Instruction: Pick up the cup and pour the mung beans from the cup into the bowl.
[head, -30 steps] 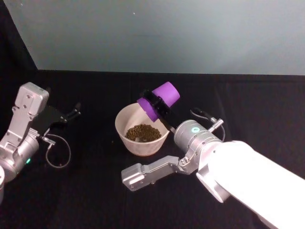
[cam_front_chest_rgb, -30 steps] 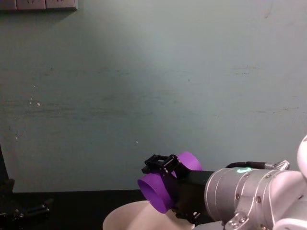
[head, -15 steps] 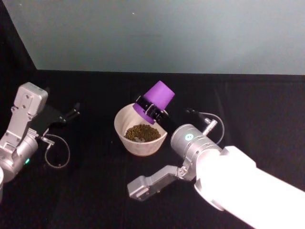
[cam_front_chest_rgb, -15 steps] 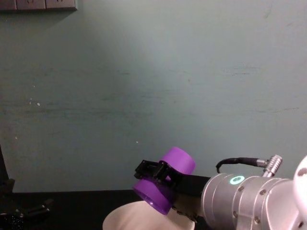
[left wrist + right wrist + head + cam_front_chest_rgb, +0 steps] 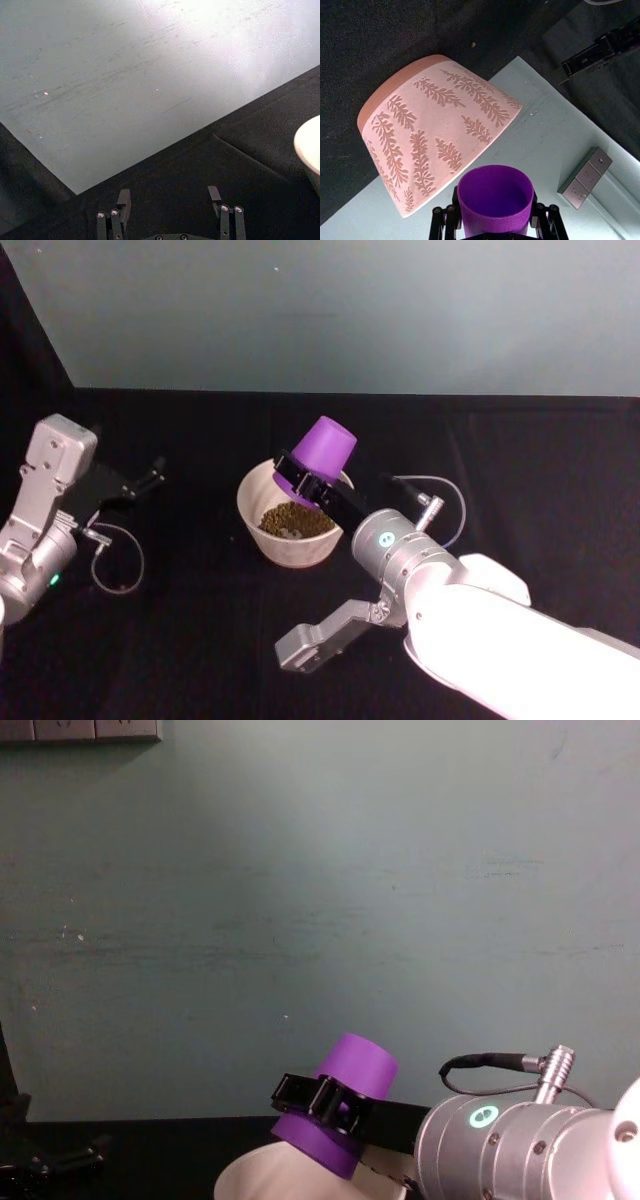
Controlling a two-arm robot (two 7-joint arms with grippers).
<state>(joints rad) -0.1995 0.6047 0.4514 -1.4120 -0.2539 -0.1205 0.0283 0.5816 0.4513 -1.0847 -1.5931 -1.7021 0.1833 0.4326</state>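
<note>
The right claw [image 5: 305, 480] clenched the cup [image 5: 324, 450] near its mouth and held it tipped mouth-down over the far right edge of the bowl [image 5: 246, 512], which stood at the middle of the black bench [image 5: 200, 640]. The beans [image 5: 290, 520] lay heaped in the bowl's bottom. Well to the bowl's left, the left claw [image 5: 150, 478] hung just above the bench, its fingers [image 5: 123, 200] spread apart and grasping nothing.
</note>
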